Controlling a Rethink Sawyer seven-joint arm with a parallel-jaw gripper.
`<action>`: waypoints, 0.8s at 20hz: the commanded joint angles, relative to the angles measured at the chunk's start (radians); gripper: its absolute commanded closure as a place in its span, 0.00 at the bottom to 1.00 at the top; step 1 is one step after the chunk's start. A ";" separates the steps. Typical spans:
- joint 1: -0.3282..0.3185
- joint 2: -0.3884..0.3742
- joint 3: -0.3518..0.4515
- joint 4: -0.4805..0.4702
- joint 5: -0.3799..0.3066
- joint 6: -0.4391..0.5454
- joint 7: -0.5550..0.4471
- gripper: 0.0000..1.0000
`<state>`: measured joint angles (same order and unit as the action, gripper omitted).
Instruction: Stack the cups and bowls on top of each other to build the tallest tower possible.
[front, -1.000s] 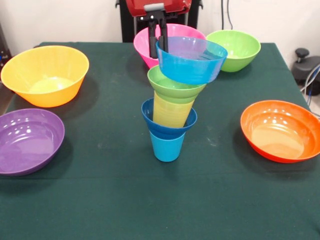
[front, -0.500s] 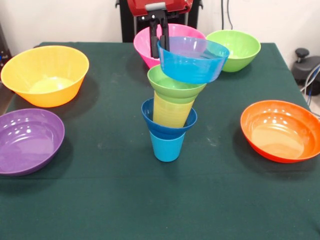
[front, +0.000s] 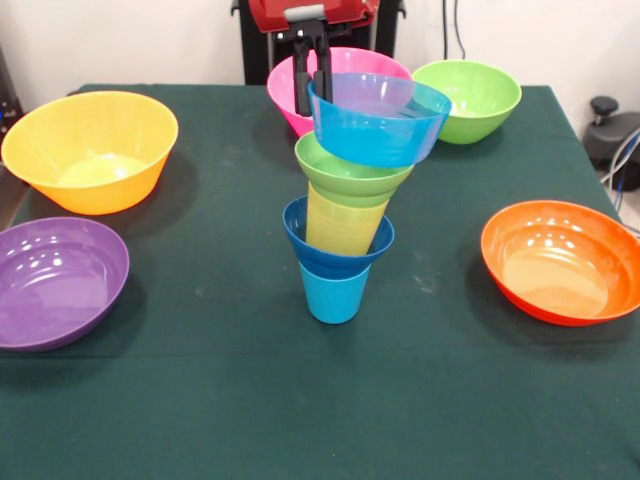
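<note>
A tower stands mid-table: a light blue cup (front: 333, 295) at the bottom, a dark blue bowl (front: 298, 232) on it, a ribbed yellow cup (front: 345, 225) in that, and a small lime green bowl (front: 345, 175) on top. My gripper (front: 312, 98) comes down from above and is shut on the left rim of a light blue bowl (front: 385, 135). It holds the bowl tilted, right over the green bowl and shifted to the right of the column. I cannot tell whether the two bowls touch.
Larger bowls ring the tower on the green tablecloth (front: 200, 400): yellow-orange (front: 90, 150) and purple (front: 55, 280) at the left, pink (front: 285, 95) behind the gripper, green (front: 480, 100) at the back right, orange (front: 560, 260) at the right.
The gripper and the light blue bowl have shifted slightly left after a small drift right. The tower below has not moved.
</note>
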<state>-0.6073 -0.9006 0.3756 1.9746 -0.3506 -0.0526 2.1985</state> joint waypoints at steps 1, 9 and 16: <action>0.006 0.070 -0.006 0.026 -0.068 -0.008 0.044 1.00; -0.002 0.079 0.003 0.015 -0.073 -0.008 0.036 1.00; -0.016 0.080 0.014 0.017 -0.078 -0.006 0.032 1.00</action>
<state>-0.6156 -0.9006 0.3758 1.9746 -0.3506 -0.0526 2.1985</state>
